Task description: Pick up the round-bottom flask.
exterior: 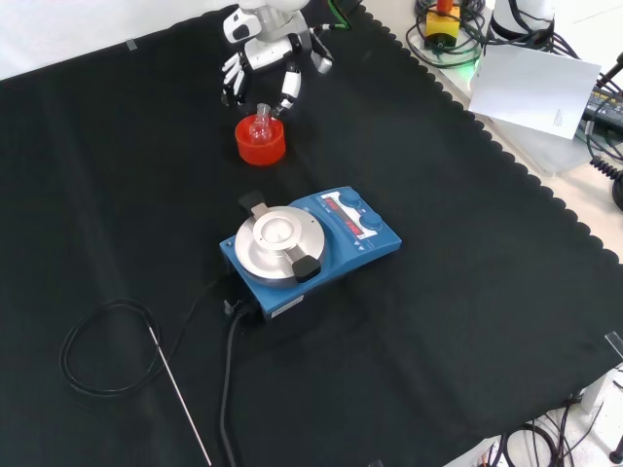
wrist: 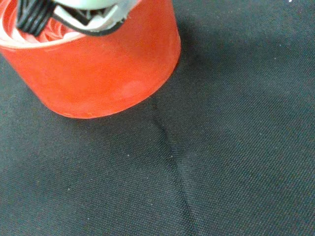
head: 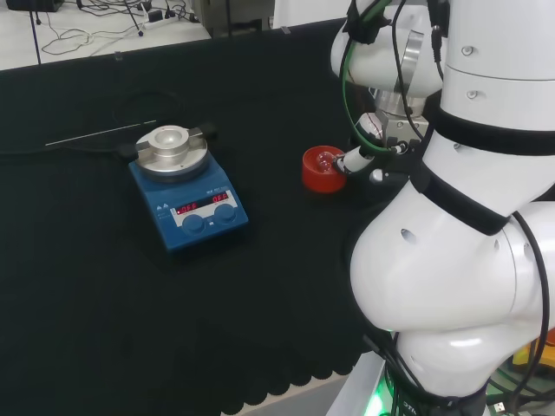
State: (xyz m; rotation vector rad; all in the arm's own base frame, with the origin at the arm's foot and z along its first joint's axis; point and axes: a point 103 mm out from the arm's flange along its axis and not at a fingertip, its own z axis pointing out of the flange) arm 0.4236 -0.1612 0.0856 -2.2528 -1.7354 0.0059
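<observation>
Judging by the front view, your hand [exterior: 259, 70] hangs behind the round-bottom flask [exterior: 260, 124], fingers relaxed, grasping nothing; the flask sits in its red stand [exterior: 260, 146], so closing and lifting remain.

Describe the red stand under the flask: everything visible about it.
The red stand is a short, round ring with straight walls, of what looks like slightly translucent red plastic, with pale ribbing inside its top in the wrist view. It sits flat and upright on the black cloth, beyond the blue hotplate stirrer in the front view. A small clear round-bottom flask rests in it, neck up. The hand hangs just behind it, fingers reaching down near the flask; whether they touch the stand cannot be told.
</observation>
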